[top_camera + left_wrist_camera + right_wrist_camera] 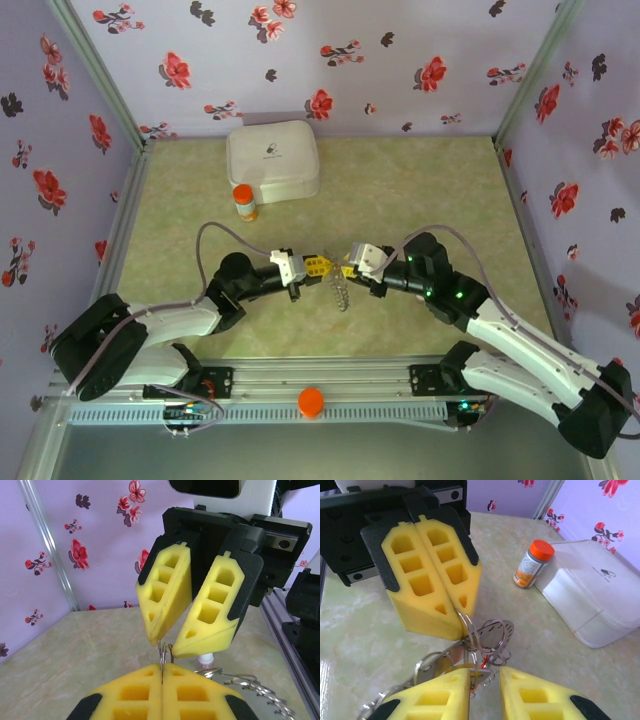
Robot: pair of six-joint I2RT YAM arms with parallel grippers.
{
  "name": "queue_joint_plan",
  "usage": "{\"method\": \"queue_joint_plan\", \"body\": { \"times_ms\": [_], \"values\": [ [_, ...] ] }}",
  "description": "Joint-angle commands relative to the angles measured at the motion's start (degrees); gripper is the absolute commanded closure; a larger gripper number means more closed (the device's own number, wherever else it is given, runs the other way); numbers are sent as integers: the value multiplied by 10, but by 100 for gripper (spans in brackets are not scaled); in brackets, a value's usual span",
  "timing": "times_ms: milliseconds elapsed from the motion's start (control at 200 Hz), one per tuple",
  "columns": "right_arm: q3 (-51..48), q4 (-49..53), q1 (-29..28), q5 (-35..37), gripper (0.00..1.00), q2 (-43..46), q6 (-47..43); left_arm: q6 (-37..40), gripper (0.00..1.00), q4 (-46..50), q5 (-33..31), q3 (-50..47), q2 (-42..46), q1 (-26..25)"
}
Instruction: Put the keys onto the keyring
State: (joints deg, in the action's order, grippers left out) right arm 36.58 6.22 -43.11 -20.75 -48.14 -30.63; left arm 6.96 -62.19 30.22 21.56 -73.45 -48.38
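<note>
**Position.** The left gripper [317, 268] and the right gripper [352, 264] are set tip to tip above the bench [430, 190]. They are on the near side of the white case [272, 160] and slightly to its right.

**Left gripper.** It is fully closed. Its yellow pads [135, 692] are pressed together, and thin wire loops of the keyring [494, 629] are clamped between the tips.

**Right gripper.** It is partly open, with a clear gap between its pads [437, 697]. The clamped wire loops are located in that gap, at the tips. Contact between these pads and the loops cannot be confirmed.

**Keyring.** The free part hangs limp below the two grippers, nearer the arm bases than the case. Whether it reaches the bench cannot be told.

**Keys.** The keys [475, 672] are seen as a small brassy yellow part and a red part among the loops, inside the gap of the right gripper. Whether they are threaded on the keyring cannot be told.

**Other items.** An orange-capped bottle [244, 202] stands upright just beside the near edge of the case, towards its left corner. An orange round object [311, 401] rests on the rail at the arm bases, well apart from the case.
</note>
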Motion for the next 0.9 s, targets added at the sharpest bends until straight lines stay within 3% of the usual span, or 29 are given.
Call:
{"method": "queue_joint_plan", "body": {
  "times_ms": [0, 180, 445, 750, 895],
  "values": [
    [9, -8, 1, -5, 78, 3, -22, -24, 100, -41, 14, -1, 15, 6],
    [10, -1, -5, -22, 80, -10, -25, -39, 100, -44, 14, 1, 12, 6],
    [12, 6, -11, -29, 100, -13, -31, -49, 100, -48, 3, 3, 8, 7],
    [14, 41, -65, 40, 100, -31, -105, -76, 100, -72, -30, 9, -3, 7],
    [7, 27, -68, 55, 99, -25, -92, -79, 100, -73, -31, 9, 0, 9]
  ]
}}
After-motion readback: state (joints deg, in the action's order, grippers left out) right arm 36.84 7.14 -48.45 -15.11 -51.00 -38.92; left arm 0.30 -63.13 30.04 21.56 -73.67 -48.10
